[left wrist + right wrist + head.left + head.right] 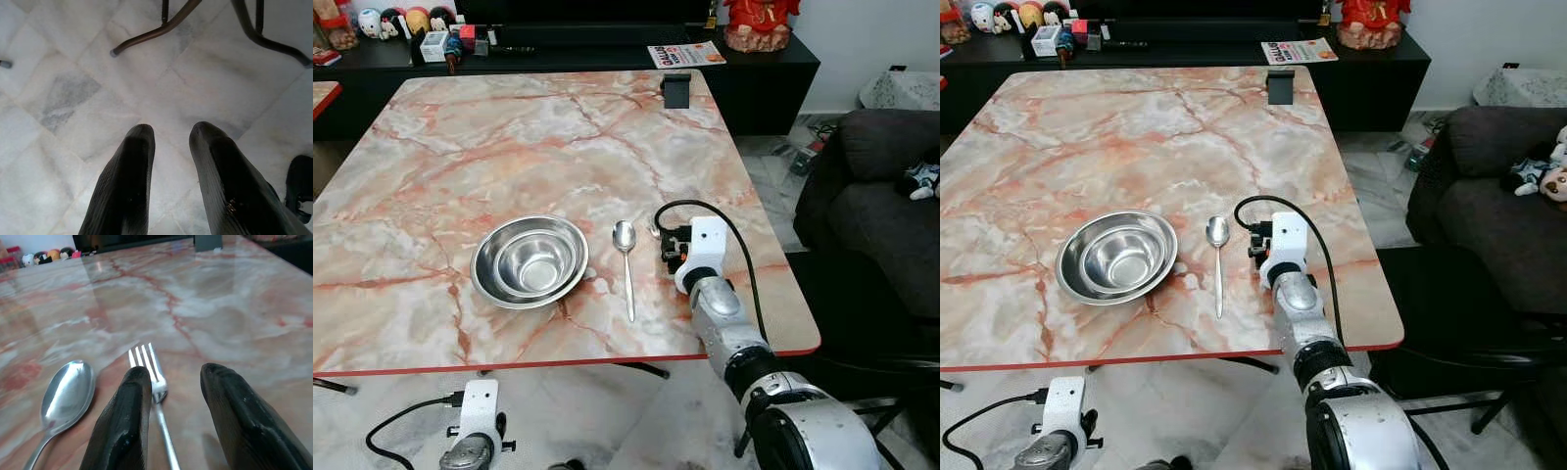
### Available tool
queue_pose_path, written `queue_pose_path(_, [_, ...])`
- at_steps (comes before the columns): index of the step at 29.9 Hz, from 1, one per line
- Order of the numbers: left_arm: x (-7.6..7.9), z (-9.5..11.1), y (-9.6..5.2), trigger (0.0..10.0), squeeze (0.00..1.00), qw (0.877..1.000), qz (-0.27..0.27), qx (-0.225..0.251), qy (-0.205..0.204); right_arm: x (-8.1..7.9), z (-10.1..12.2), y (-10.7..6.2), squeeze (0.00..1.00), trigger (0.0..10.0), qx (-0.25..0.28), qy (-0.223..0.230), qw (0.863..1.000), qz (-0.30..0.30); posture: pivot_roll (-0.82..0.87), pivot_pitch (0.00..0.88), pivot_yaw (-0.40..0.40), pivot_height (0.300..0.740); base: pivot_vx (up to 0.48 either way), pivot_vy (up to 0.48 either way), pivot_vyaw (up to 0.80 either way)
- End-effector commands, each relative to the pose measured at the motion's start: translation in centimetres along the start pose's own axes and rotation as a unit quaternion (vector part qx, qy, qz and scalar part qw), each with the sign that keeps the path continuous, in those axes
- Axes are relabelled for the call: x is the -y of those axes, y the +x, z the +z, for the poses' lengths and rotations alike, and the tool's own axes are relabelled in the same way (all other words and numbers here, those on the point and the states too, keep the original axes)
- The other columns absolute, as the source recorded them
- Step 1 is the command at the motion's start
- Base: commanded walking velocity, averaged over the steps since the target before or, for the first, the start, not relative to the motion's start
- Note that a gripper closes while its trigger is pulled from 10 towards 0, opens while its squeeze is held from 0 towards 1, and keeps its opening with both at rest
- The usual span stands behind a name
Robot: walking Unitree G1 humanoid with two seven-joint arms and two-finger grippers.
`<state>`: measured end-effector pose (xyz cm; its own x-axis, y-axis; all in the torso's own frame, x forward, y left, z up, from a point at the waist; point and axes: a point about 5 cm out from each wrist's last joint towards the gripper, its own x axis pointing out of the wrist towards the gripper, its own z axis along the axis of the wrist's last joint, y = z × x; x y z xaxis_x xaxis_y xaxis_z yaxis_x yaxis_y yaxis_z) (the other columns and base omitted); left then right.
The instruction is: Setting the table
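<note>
The table point(460, 137) is a broad marble slab with a red edge. The bowl point(530, 260) sits near its front, and the spoon point(626, 262) lies just to the bowl's right, handle toward the robot. The fork point(155, 390) lies flat to the right of the spoon, tines pointing away; in the head views the right wrist hides most of it.

The right gripper point(171, 401) is low over the table with its two fingers point(128, 416) apart at a moderate gap, one on each side of the fork's neck, holding nothing. Whether the tips touch the marble I cannot tell. The left gripper point(168, 161) hangs below the table edge over the tiled floor, fingers also parted and empty.

The step in hand looks like either placing or picking up the fork. If the fork is to stay, lifting the fingers straight up before drawing back should keep them from dragging it askew. If it is to be gripped, the fingers should close slowly at the narrow neck, since a thin flat fork on slick marble may skid or pivot toward the spoon.
</note>
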<state>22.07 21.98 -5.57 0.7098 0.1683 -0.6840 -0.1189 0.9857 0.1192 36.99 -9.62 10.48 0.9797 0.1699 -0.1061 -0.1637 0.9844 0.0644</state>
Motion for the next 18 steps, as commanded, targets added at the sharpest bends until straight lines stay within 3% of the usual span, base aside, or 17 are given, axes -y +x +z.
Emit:
queue_pose_path(1, [0.0,-0.1,0.0,10.0,0.00,1.000,-0.002,0.002,-0.008,0.2,1.0,0.2,0.00,10.0,0.025,-0.010,1.000,-0.006,0.03,0.096,0.012,0.740,0.000,0.000,0.00])
queue_pose_path(11, [-0.4,0.0,0.0,10.0,0.00,1.000,-0.001,0.007,-0.008,1.5,3.1,0.1,0.00,10.0,0.095,-0.057,0.993,-0.044,0.04,0.102,0.019,0.740,0.000,0.000,0.00])
queue_pose_path(16, [-0.8,0.1,-0.1,10.0,0.00,1.000,0.008,0.016,-0.004,1.7,5.8,-0.8,0.00,10.0,0.209,-0.070,0.974,-0.059,0.04,0.110,0.023,0.740,0.000,0.000,0.00])
queue_pose_path(18, [-1.0,0.2,-0.1,10.0,0.00,1.000,0.015,0.022,0.000,1.4,7.6,-1.4,0.00,10.0,0.270,-0.073,0.958,-0.060,0.03,0.114,0.025,0.740,0.000,0.000,0.00])
